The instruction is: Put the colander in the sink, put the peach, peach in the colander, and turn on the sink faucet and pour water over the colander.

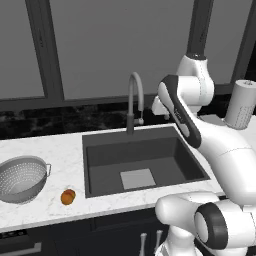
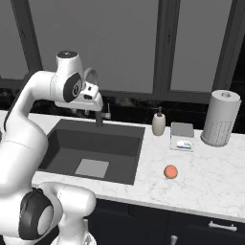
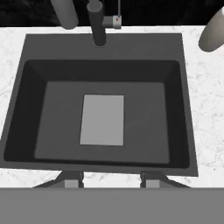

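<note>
White marble bench (image 1: 45, 150) was seen around the dark rectangular sink (image 3: 39, 109), which lay directly below the jaws, parted and holding nothing.

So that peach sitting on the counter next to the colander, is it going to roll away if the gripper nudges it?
Probably yes. The peach looks round and rests on flat, smooth marble counter with nothing bracing it, so a sideways nudge would likely roll it. It lies apart from the colander, which would not stop it. Being small, it is probably light and easy to lift.

Tool (image 3: 111, 178) downward, fingers (image 3: 73, 179) apart, empty.
</note>
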You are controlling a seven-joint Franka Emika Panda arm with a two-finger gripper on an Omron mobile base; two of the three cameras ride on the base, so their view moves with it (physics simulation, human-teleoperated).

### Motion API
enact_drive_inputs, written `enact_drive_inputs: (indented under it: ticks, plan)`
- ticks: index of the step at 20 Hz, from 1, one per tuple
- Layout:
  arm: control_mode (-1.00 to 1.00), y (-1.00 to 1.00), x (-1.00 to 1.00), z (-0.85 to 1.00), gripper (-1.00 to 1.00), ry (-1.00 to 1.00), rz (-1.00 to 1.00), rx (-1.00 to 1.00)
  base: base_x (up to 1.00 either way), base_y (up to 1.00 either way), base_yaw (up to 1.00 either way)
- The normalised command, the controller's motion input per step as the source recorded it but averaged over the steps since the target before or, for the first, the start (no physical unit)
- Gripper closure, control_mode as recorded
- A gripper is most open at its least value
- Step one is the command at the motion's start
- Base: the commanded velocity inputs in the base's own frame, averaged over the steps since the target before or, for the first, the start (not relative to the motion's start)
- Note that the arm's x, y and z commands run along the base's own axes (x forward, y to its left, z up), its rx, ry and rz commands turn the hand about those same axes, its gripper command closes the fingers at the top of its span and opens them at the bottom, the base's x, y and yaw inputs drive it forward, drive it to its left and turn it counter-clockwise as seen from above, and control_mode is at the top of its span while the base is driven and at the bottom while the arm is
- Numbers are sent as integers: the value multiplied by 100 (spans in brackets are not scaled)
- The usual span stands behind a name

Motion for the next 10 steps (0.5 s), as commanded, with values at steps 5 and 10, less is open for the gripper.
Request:
enact_drive_inputs:
  ticks: [5,10]
  plan:
    - [-100,0,-24,-7,-100,0,0,0,0,0,0]
    - [-100,12,-88,-27,-100,-3,0,0,0,0,0]
